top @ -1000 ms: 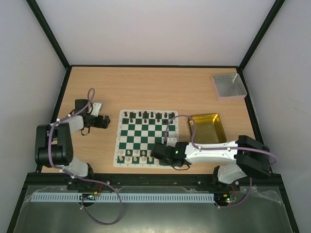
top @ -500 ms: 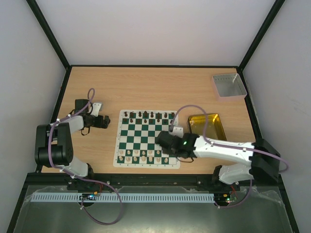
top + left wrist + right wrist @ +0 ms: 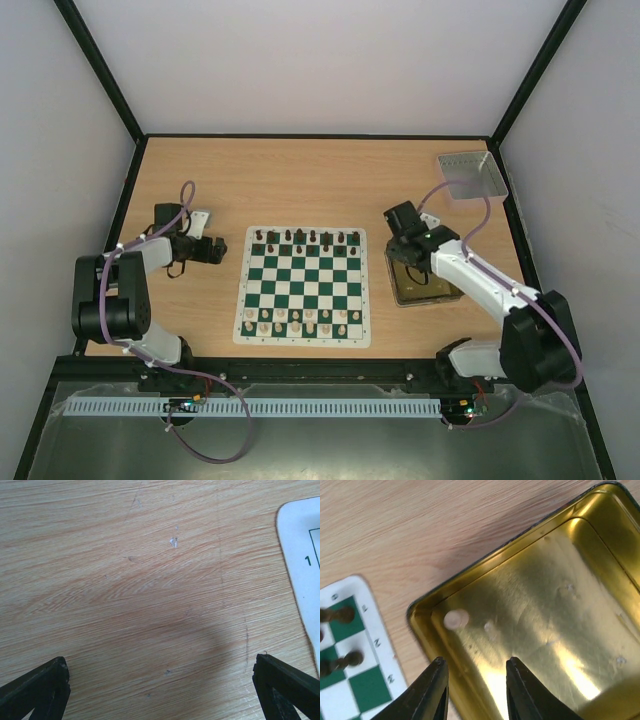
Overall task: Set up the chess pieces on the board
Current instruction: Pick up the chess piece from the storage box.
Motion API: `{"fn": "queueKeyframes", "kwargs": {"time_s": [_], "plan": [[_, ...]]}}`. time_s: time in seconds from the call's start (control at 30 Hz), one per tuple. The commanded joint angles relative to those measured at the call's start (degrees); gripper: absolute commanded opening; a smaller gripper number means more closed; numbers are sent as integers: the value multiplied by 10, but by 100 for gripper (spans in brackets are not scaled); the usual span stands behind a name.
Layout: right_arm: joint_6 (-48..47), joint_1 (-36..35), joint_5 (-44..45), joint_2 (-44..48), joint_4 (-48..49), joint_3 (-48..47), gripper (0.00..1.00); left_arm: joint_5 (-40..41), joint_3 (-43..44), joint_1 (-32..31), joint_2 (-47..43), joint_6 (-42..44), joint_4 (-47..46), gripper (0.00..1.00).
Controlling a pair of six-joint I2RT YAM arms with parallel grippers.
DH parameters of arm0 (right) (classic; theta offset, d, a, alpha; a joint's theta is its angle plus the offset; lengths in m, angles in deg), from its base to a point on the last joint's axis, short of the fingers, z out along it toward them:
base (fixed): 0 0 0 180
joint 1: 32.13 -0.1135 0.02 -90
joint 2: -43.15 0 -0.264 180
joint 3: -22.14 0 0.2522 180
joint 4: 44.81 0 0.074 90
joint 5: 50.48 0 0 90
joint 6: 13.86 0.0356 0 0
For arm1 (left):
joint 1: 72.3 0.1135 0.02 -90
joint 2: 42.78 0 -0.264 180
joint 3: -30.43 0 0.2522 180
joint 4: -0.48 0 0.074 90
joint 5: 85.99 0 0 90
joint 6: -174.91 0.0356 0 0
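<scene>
Only the right wrist view shows a pale piece, perhaps a pawn, in the tin; right gripper part-open, left gripper wide, both empty.

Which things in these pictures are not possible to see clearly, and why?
Top view: chess pieces too small to tell their kinds.
Top view: gold tin mostly covered by the right arm.
Left wrist view: board cut off by the right edge.
Right wrist view: pale round spot in the tin, blurred; maybe a piece.
</scene>
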Motion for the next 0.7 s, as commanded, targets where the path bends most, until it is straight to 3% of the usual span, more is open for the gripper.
{"fn": "queueKeyframes", "kwargs": {"time_s": [0.0, 0.23, 0.67], "plan": [[-56, 65, -49, -37, 60, -5, 31, -9, 13, 4, 12, 1, 15, 99], [-67, 115, -120, -80, 122, 7, 31, -10, 16, 4, 17, 2, 18, 100], [-67, 118, -169, -94, 155, 30, 31, -10, 18, 4, 20, 2, 18, 100]]}}
